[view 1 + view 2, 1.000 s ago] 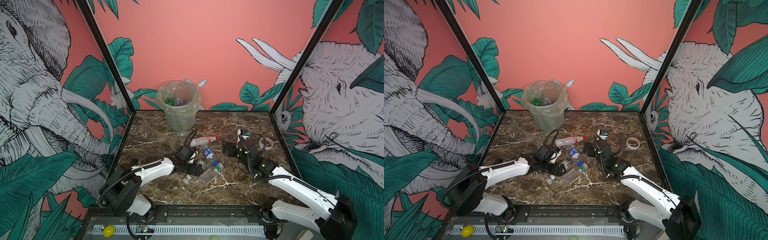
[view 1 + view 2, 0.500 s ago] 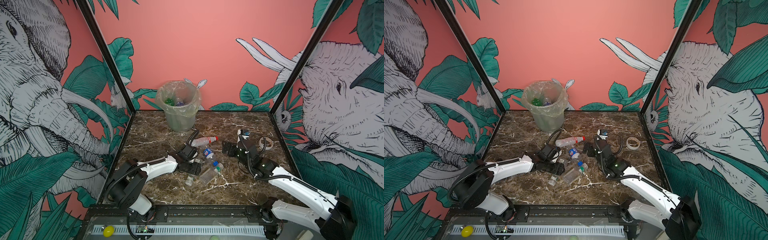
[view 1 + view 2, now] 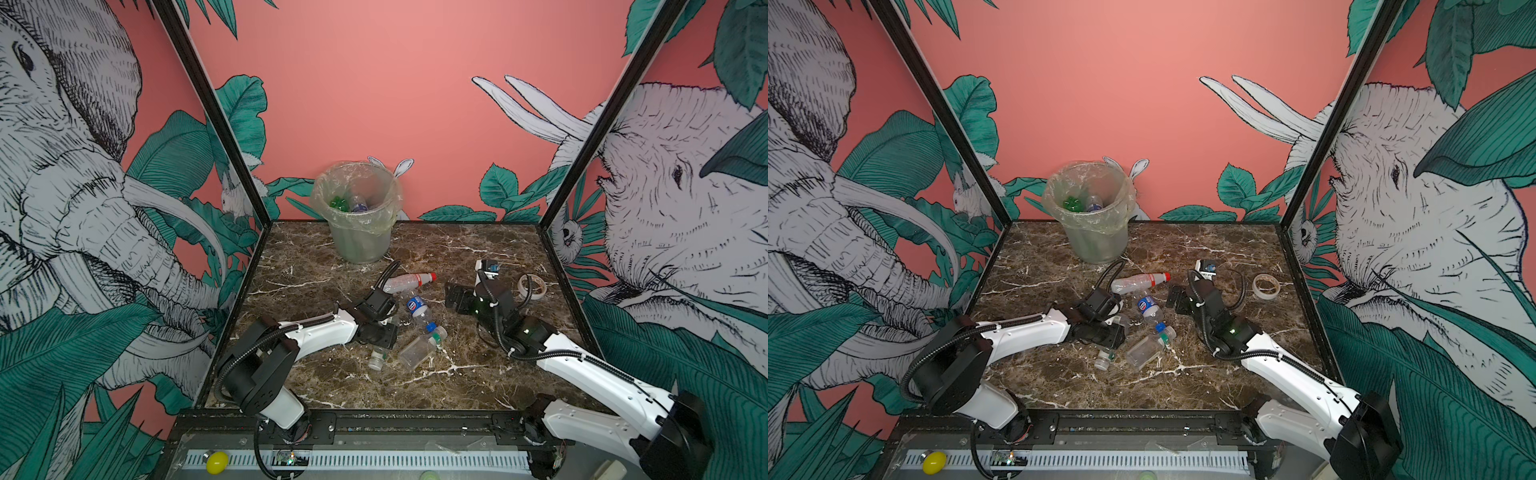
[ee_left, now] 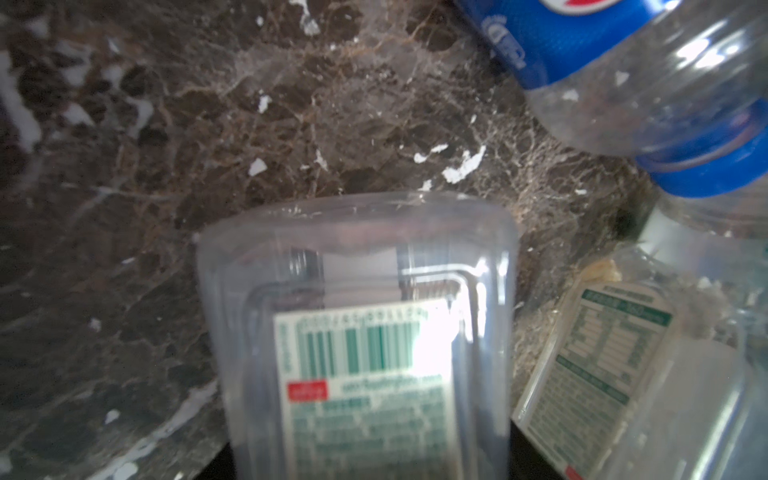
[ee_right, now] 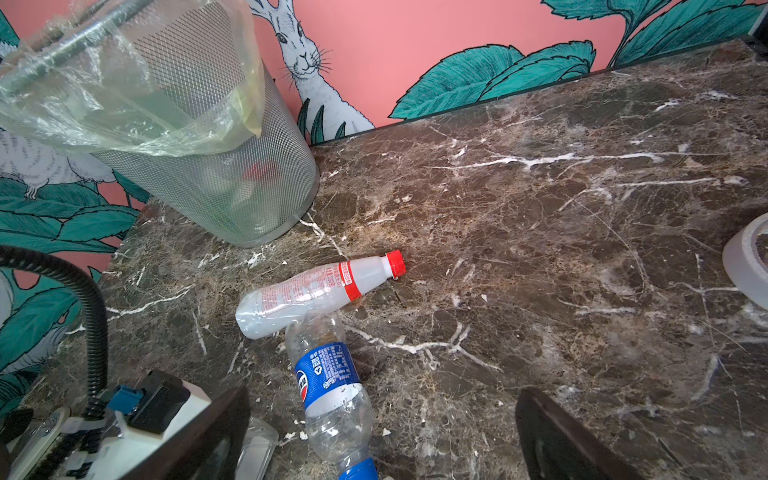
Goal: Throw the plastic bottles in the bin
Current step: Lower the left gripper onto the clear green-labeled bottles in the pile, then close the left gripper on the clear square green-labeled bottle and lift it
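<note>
**Left tool [image 3: 380,337] closing on a small clear plastic bottle [image 4: 357,332]**

Its jaws are closing around that white-and-green-labelled bottle, low on the dark marble desk [image 3: 307,274]. The right tool [image 5: 383,390] gapes wide, holding nothing. A red-capped clear bottle [image 3: 409,281], a blue-labelled bottle [image 3: 417,308] and a squarish clear bottle [image 3: 415,353] lie between the arms. The round grey-green bin [image 3: 359,245] with its thin bag liner stands beyond them, at the desk's back edge.

A beige tape roll [image 3: 532,287] lies on the brown marble worktop [image 3: 316,270], near its right edge; elephant-and-leaf murals [image 3: 104,174] surround it.
</note>
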You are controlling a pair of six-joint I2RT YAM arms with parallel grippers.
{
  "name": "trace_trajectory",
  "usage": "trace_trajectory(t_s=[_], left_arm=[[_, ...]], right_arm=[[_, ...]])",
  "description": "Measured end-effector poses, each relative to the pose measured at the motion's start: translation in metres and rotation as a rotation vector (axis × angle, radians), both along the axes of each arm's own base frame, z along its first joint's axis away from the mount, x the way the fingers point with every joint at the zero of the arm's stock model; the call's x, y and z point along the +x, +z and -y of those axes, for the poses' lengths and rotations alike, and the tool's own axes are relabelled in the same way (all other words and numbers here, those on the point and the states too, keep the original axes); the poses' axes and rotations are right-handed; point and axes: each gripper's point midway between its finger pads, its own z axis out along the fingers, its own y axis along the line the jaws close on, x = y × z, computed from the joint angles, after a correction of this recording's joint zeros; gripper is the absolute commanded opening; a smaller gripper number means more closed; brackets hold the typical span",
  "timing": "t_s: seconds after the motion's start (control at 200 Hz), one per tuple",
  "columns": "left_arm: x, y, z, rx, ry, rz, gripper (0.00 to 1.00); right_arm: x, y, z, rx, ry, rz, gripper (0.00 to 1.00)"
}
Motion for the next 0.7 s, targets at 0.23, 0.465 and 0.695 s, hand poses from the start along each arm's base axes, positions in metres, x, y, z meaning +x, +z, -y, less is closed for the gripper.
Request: trace_trajectory(t_s=[0.23,0.465,0.695], left_arm=[[0.001,0.013,-0.001,-0.020,0.009,0.023,0.57],[0.003,0.038,0.002,-0.081,0.032,0.068,0.57],[0.006,0.059,0.002,-0.123,0.046,0.119,0.57]], right_arm=[[0.001,-0.002,0.000,-0.005,0.002,-0.005,0.99],[0.002,-0.007,-0.003,-0.009,0.011,-0.018,0.99],[0.002,-0.007,-0.003,-0.008,0.014,-0.021,0.99]])
